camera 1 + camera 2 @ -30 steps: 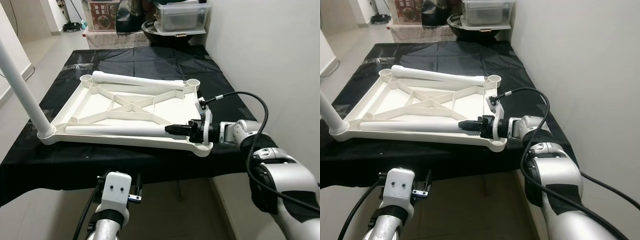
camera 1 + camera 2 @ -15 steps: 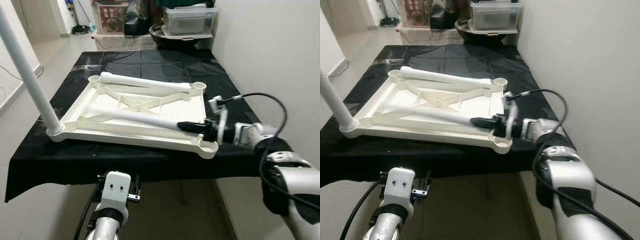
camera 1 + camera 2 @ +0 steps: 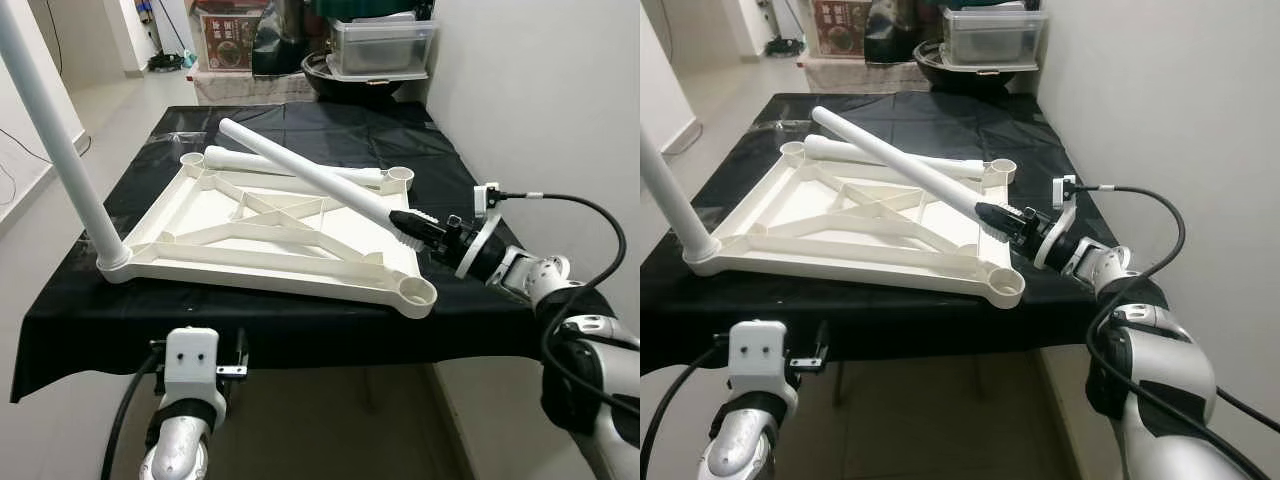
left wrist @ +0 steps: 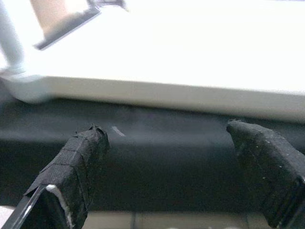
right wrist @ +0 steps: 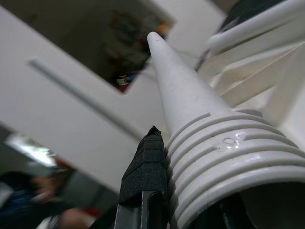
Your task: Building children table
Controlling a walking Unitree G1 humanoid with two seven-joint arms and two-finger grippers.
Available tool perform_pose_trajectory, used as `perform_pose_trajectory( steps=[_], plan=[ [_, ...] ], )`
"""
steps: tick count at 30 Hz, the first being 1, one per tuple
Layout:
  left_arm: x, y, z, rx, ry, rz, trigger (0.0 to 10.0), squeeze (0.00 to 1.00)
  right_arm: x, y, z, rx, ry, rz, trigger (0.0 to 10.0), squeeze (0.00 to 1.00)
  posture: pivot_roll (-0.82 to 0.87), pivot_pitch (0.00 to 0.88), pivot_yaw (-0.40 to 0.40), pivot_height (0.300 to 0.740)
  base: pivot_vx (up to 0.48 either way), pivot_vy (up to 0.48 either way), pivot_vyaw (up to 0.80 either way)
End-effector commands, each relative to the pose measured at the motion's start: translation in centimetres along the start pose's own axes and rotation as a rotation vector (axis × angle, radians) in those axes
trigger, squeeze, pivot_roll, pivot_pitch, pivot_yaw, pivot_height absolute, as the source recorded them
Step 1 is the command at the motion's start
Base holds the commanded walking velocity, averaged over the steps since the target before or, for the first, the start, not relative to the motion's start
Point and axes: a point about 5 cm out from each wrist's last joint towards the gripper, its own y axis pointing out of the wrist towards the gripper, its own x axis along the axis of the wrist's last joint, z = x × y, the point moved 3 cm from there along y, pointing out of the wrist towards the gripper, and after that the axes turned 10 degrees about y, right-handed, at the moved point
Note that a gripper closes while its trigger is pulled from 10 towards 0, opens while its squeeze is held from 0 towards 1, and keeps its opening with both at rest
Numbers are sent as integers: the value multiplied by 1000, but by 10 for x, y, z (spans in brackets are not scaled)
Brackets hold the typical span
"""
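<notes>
White table leg [image 3: 310,176], threaded end

right arm reaches forward from my right side, wrist cable looping above it | right gripper [image 3: 412,222] has its two long black fingers clamped on the threaded end of the white plastic table leg [image 3: 300,170], lifted at a slant | left arm low in front of me | left gripper [image 4: 176,157] fingers spread apart, holding nothing
</notes>
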Motion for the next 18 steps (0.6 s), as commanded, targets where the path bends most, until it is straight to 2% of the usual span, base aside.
perform_pose_trajectory(
  steps=[1, 3, 4, 6, 7, 8, 9, 10, 12, 16, 18],
  plan=[
    [11, 5, 3, 10, -171, -19, 10000, 1000, -6, -2, 8, 108, 33, 21, 0, 0, 50, 0, -26, 740, 0, 0, 0],
    [11, 5, 3, 10, -171, -19, 10000, 1000, -6, -2, 8, 108, 33, 21, 0, 0, 50, 0, -26, 740, 0, 0, 0],
    [32, 16, 13, -2, -300, -91, 10000, 1000, -18, -7, 7, 155, 78, 52, 0, 0, 49, 0, -25, 740, 0, 0, 0],
    [32, 16, 13, -2, -300, -91, 10000, 1000, -18, -7, 7, 155, 78, 52, 0, 0, 49, 0, -25, 740, 0, 0, 0],
    [49, 23, 21, -30, -409, -153, 10000, 0, -27, -11, 6, 188, 113, 67, 0, 0, 47, 0, -22, 740, 0, 0, 0],
    [49, 23, 21, -30, -409, -153, 10000, 0, -27, -11, 6, 188, 113, 67, 0, 0, 47, 0, -22, 740, 0, 0, 0],
    [62, 27, 25, -82, -495, -205, 10000, 0, -35, -17, 5, 215, 150, 77, 0, 0, 46, 0, -17, 740, 0, 0, 0],
    [62, 27, 25, -82, -495, -205, 10000, 0, -35, -17, 5, 215, 150, 77, 0, 0, 46, 0, -17, 740, 0, 0, 0],
    [73, 27, 25, -185, -582, -250, 10000, 0, -46, -26, 11, 269, 203, 100, 0, 0, 46, 0, -15, 740, 0, 0, 0],
    [75, 21, 19, -285, -604, -255, 10000, 0, -61, -33, 18, 306, 231, 168, 0, 0, 45, 0, -11, 740, 0, 0, 0],
    [76, 20, 18, -300, -613, -255, 10000, 0, -65, -35, 19, 310, 239, 185, 0, 0, 45, 0, -11, 740, 0, 0, 0]
  ],
)
